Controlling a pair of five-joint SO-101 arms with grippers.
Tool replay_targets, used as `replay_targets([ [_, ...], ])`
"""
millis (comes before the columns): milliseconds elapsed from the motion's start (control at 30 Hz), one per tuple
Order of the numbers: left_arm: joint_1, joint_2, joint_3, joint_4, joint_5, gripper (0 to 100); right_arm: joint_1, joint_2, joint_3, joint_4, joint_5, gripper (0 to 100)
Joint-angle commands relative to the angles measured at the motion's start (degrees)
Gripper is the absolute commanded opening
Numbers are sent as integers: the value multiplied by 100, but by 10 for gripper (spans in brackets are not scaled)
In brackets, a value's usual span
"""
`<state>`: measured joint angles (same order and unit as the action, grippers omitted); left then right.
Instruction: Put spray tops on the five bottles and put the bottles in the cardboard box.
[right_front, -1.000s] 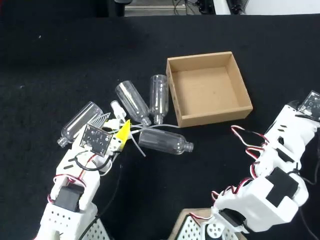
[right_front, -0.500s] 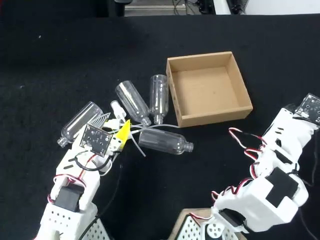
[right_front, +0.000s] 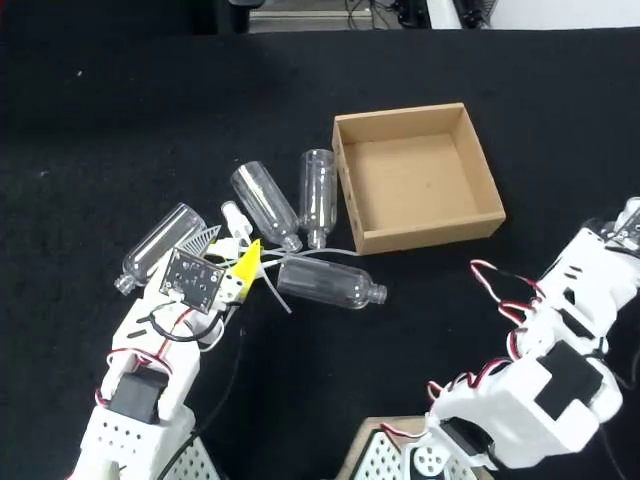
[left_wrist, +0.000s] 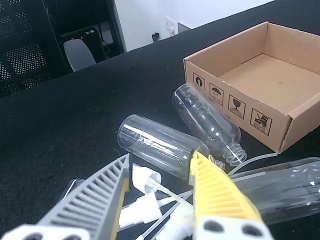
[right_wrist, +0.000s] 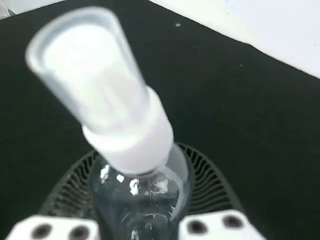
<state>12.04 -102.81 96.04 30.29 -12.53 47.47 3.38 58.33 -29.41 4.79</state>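
Right gripper (right_wrist: 137, 212): clenched on the capped bottle (right_wrist: 145, 185), low on its body, with the spray top (right_wrist: 100, 85) seated on the neck.
Right arm (right_front: 570, 300): at the far right edge of the high view, below and right of the box.
Cardboard box (right_front: 430, 232): centre right of the high view, open side up, with no bottle in it yet.
Left gripper (right_front: 235, 272): released, its jaws spread over the loose spray tops (left_wrist: 142, 207) at left centre.
Bare bottles: four lie on their sides left of the box. These are the bottle beside the box wall (right_front: 318, 195), the slanted bottle (right_front: 265, 205), the lower bottle (right_front: 330, 283) and the far-left bottle (right_front: 160, 245).
Step in hand, as we judge it: carry the capped bottle to the box and set it in.
Doing it well: we should come in over the near right wall, clear the rim, lower until the bottle rests on the floor, and only then let go. Laying it along one wall would leave room for four more.
Risk: the top looks heavy and tilted, so a fast swing could turn the bottle in the grip.
Left side: we should close on one top's collar, not on its thin tube.
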Motion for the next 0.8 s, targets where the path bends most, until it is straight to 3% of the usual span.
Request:
replay_targets([
  [0, 84, -35, 136, 44, 35, 191, 97, -716, -180, 431, -62, 11],
  [200, 84, -35, 136, 44, 35, 191, -563, -2782, -435, 2778, -62, 11],
  [400, 84, -9, 136, 44, 44, 191, -2154, -4462, -1218, 4774, -70, 11],
  [600, 84, 0, 136, 44, 44, 191, -4167, -4646, -1314, 4932, -62, 11],
  [767, 75, 0, 136, 44, 26, 191, -4862, -3767, -1341, 3807, -53, 11],
])
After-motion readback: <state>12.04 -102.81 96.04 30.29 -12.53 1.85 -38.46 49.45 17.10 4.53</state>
